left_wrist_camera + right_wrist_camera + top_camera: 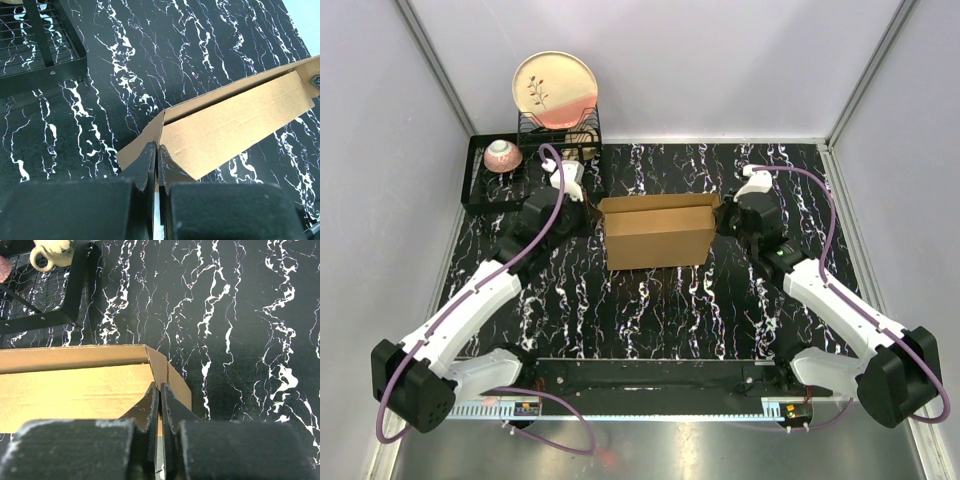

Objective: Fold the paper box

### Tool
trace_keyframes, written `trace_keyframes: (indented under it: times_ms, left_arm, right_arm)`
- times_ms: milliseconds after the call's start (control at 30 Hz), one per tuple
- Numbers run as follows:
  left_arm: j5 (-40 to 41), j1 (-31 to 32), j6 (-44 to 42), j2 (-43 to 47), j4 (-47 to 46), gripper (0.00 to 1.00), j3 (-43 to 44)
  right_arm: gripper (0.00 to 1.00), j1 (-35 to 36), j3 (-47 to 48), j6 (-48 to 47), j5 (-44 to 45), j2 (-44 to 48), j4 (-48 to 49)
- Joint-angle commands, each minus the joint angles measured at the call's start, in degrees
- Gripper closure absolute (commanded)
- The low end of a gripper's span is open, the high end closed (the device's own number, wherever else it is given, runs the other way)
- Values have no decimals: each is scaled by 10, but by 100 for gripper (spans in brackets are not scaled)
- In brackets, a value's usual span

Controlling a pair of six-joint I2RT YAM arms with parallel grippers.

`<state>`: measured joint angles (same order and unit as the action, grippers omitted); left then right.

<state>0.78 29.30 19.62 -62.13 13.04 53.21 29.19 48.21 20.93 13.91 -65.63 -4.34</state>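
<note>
Left gripper (pixel 156 155): pressed together, pinching the left end flap of the paper box (pixel 658 232).
Right gripper (pixel 160 395): pressed together too, pinching the right end flap of the box.
Where the box is: in the middle of the black marble table (pixel 650 310), between the two grippers, near the dish rack (pixel 495 180).
Step now: likely holding both ends so the box keeps its shape while its sides get folded.
Next move: probably both arms must move together and gently, or the thin cardboard may bend or slip out.
How the box looks: plain brown, mostly covered on top, long front wall standing up, small end flaps poking out.
</note>
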Motion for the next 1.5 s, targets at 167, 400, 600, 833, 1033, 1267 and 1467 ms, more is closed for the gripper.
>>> trace_keyframes:
  times_ms: [167, 400, 600, 833, 1033, 1267, 1467]
  left_arm:
    - [-31, -1, 68, -15, -4, 100, 58]
    - [-35, -6, 115, -11, -41, 100, 37]
    - [-23, -6, 162, -11, -74, 100, 4]
    - [-10, -6, 200, -7, -95, 100, -23]
    - [20, -19, 225, 8, -89, 100, -27]
    - [12, -34, 268, 13, -88, 100, -33]
    - [-4, -37, 293, 11, -106, 100, -46]
  right_arm:
    - [100, 28, -11, -15, 9, -21, -103]
    - [100, 36, -10, -18, 18, -22, -103]
    - [100, 38, -12, -19, 21, -24, -104]
    - [100, 38, -11, -21, 23, -24, -105]
    - [100, 39, -11, -26, 23, -24, -107]
    - [100, 39, -10, -25, 18, -28, -107]
    - [100, 39, -9, -25, 16, -30, -108]
